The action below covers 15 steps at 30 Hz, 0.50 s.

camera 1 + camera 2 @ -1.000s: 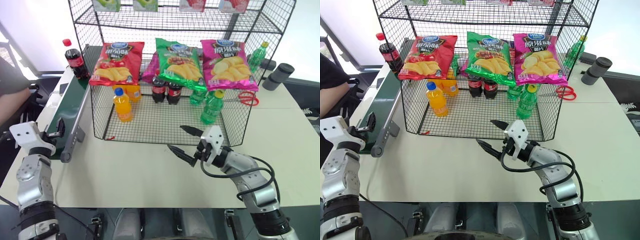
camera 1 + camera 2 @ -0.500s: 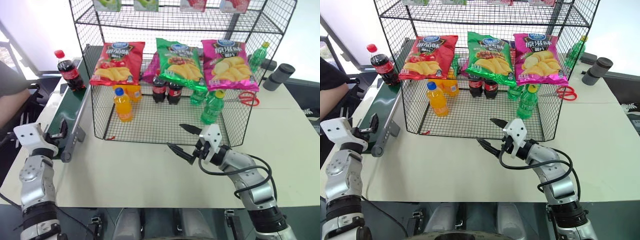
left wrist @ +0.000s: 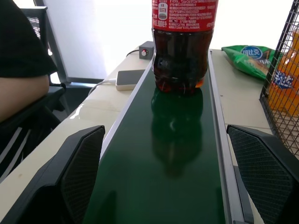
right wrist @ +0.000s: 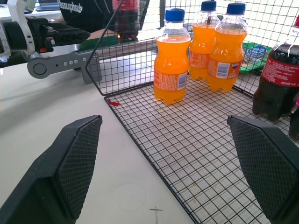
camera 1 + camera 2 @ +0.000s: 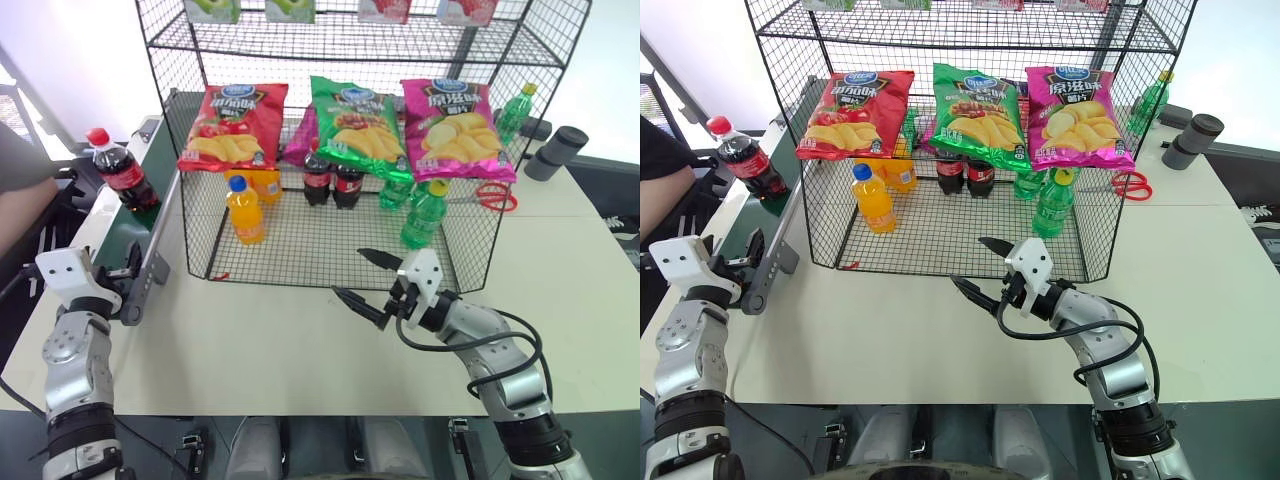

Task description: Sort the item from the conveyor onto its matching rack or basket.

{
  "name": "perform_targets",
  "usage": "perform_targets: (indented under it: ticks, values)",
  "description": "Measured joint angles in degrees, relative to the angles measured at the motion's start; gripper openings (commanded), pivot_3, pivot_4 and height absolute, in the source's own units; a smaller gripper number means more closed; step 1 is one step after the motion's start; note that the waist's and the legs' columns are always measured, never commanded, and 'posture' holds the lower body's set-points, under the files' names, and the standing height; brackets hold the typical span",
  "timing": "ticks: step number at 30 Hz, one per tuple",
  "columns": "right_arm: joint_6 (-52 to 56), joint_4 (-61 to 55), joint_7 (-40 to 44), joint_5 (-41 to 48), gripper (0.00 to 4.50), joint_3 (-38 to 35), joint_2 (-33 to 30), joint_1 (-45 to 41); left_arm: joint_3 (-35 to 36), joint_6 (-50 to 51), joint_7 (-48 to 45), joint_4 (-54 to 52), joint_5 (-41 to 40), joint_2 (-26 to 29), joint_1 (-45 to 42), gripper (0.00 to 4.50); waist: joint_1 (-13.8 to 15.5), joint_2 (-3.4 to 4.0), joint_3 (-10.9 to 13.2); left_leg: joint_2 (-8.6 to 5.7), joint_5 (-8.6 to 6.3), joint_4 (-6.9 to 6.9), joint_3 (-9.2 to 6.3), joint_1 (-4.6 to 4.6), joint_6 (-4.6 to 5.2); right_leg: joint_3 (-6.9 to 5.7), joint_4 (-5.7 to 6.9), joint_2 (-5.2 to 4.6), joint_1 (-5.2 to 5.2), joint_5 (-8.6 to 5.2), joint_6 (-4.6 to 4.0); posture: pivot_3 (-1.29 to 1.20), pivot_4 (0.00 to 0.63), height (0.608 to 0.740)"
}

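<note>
The item, a small cola bottle with a red cap and label, stands upright on the conveyor's dark green belt. In the left wrist view the bottle is straight ahead, a short way up the belt. My left gripper is open at the conveyor's rounded near end, its fingers spread about as wide as the belt and apart from the bottle. My right gripper hovers open over the table just outside the front edge of the black wire rack, holding nothing.
The rack holds orange-drink bottles, two cola bottles, green bottles and three chip bags. Red scissors and a dark cylinder lie at the right. A seated person's arm is beside the conveyor.
The cola bottle has travelled down the belt toward my left gripper. Both grippers have stayed open, and the left one has shifted slightly to the right.
</note>
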Motion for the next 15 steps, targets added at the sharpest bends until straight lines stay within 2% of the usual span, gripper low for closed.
perform_targets:
  ticks: [15]
  values:
    - [0.14,-0.15,0.07,0.06,4.46,0.75,0.01,0.01,0.00,-0.45,-0.11,-0.06,-0.12,-0.04,0.83,4.50,-0.01,0.00,0.00,0.01,0.00,-0.01,-0.01,0.00,-0.01,0.01,-0.01,-0.03,-0.01,0.00,-0.01,0.00,0.150,0.740]
